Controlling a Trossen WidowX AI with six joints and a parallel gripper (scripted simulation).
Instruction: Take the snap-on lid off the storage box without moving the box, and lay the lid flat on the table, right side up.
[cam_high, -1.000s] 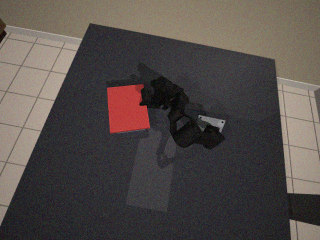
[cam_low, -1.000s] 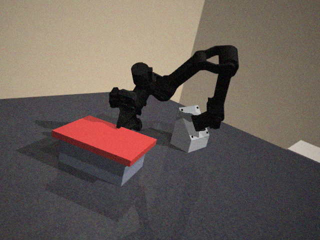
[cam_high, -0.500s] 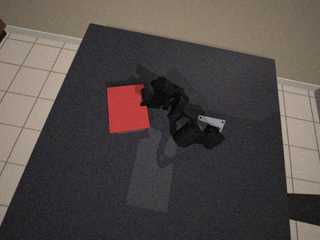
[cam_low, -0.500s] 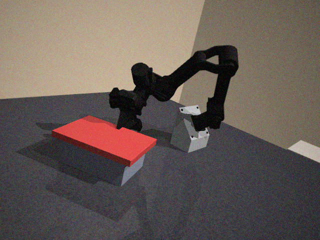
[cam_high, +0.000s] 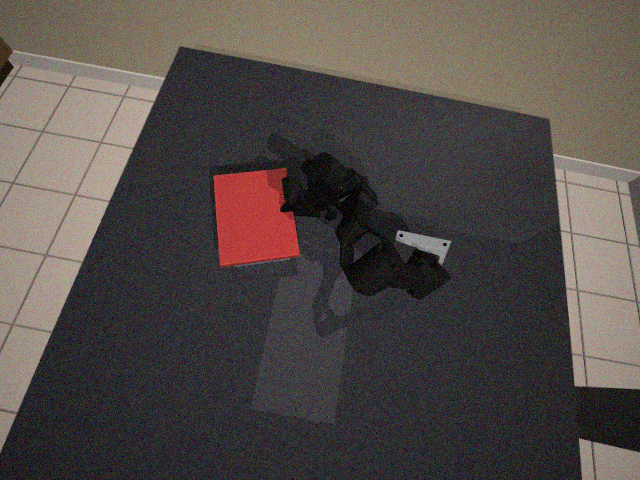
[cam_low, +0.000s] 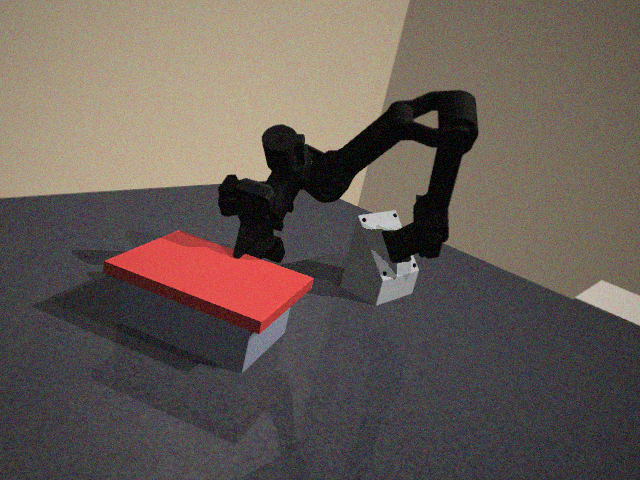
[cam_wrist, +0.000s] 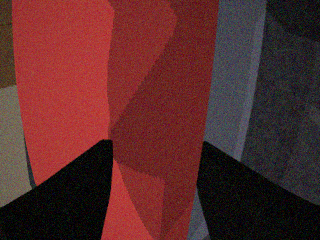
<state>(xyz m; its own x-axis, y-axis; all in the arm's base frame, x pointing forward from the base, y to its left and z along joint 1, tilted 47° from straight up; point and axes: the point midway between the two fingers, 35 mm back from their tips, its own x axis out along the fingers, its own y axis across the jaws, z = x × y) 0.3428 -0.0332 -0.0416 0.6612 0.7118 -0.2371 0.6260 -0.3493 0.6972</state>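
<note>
The red lid (cam_high: 253, 222) (cam_low: 206, 279) (cam_wrist: 60, 75) lies flat on top of the storage box, its rim overhanging the walls. The grey-blue box (cam_low: 271, 335) (cam_wrist: 232, 75) stands on the table, mostly hidden under the lid in the top view. My gripper (cam_high: 293, 210) (cam_low: 256, 256) (cam_wrist: 154, 151) is shut on the lid's edge on the side toward the arm base. In the wrist view one finger is over the lid's top and the other is at its outer side, with the shaded red rim between them. The exact contact is partly hidden by the dark fingers.
The light grey mounting bracket (cam_high: 423, 241) (cam_low: 399, 291) stands at the arm's base. The arm arches from it toward the lid. The dark table (cam_high: 155, 335) (cam_low: 465, 387) has a wall behind its far edge and shadows around the box.
</note>
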